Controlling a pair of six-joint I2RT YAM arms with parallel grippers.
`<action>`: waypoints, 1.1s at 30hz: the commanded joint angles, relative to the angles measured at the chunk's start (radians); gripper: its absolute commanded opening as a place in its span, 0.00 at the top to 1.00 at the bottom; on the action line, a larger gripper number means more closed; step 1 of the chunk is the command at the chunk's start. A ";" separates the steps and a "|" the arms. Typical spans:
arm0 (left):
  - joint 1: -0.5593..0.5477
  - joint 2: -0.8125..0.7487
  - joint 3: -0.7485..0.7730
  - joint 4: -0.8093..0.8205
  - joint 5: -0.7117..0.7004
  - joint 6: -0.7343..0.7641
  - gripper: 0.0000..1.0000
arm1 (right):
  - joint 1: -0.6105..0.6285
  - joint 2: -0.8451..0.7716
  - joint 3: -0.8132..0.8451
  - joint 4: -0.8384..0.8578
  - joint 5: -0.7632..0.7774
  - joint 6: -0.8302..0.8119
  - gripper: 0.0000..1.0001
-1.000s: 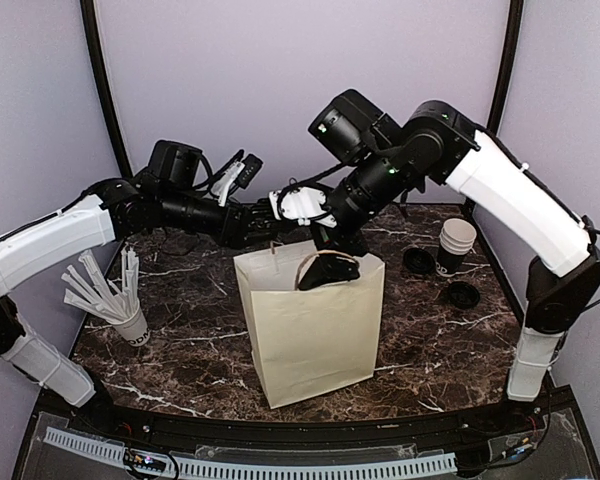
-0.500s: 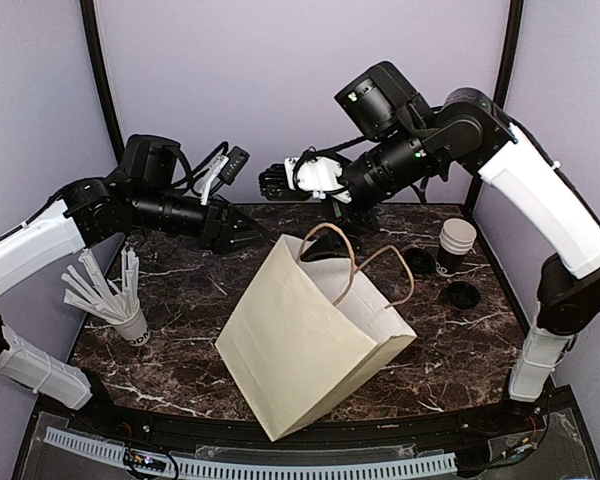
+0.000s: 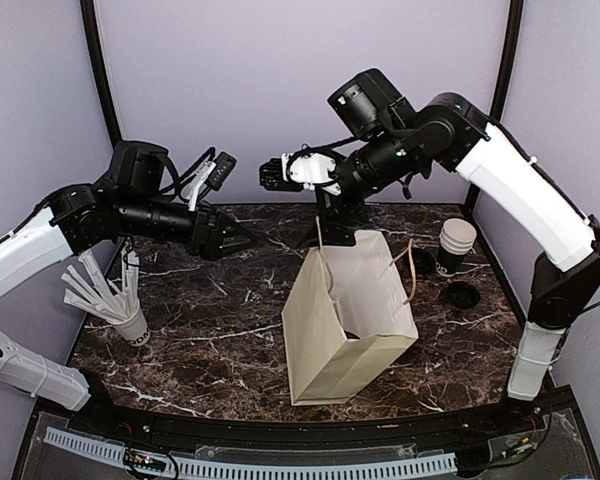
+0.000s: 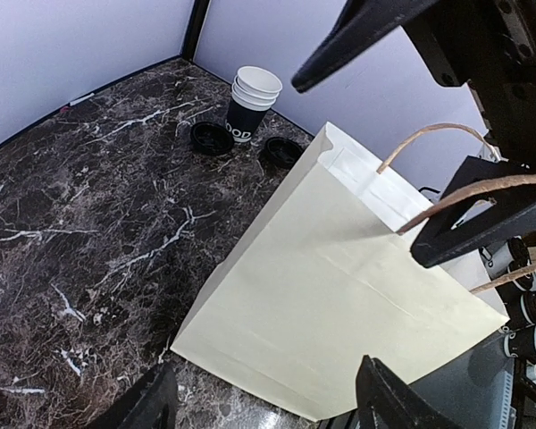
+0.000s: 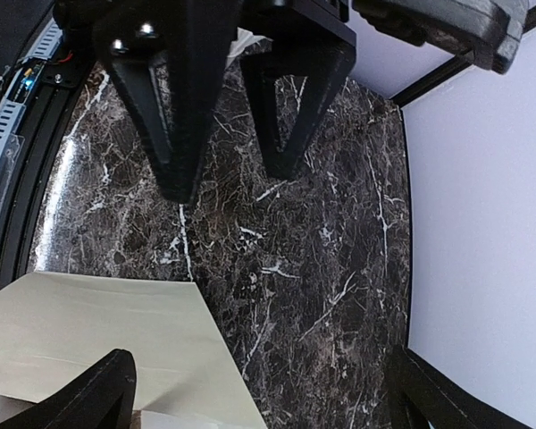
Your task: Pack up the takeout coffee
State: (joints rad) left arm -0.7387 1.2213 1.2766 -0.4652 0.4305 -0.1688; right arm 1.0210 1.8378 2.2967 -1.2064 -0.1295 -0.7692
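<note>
The takeout coffee is hidden; only a dark patch shows inside the mouth of the cream paper bag (image 3: 345, 330). The bag leans on the table right of centre, its brown handles loose, and also fills the left wrist view (image 4: 339, 286). My left gripper (image 3: 235, 238) hangs open to the bag's left, apart from it, with nothing between its fingers (image 4: 268, 407). My right gripper (image 3: 268, 176) hovers open and empty above the bag's far side. In its own view the right gripper (image 5: 263, 398) looks down on the bag's corner (image 5: 98, 331) and bare marble.
A stack of paper cups (image 3: 456, 243) stands at the back right, with two loose black lids (image 3: 420, 262) (image 3: 464, 295) beside it. A white cup of paper-wrapped sticks (image 3: 128, 318) sits at the left. The table is dark marble (image 3: 210, 340) with walls close behind.
The bag stood upright with the right gripper inside it; it tipped and now leans further right. The right gripper came out and rose. The left gripper opened and drew back left.
</note>
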 commanded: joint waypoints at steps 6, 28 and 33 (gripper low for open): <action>-0.001 -0.064 -0.077 0.136 -0.007 -0.074 0.28 | -0.046 0.024 -0.079 0.099 0.033 0.006 0.01; -0.348 -0.074 -0.055 -0.046 -0.335 -0.448 0.31 | -0.087 -0.090 -0.149 0.058 0.054 -0.015 0.01; -0.436 0.029 0.029 -0.088 -0.407 -0.505 0.30 | -0.096 -0.105 -0.168 0.058 0.060 -0.013 0.01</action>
State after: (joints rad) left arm -1.1355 1.1820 1.2301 -0.4950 0.1242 -0.5800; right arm 0.9382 1.7660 2.1498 -1.1587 -0.0807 -0.7815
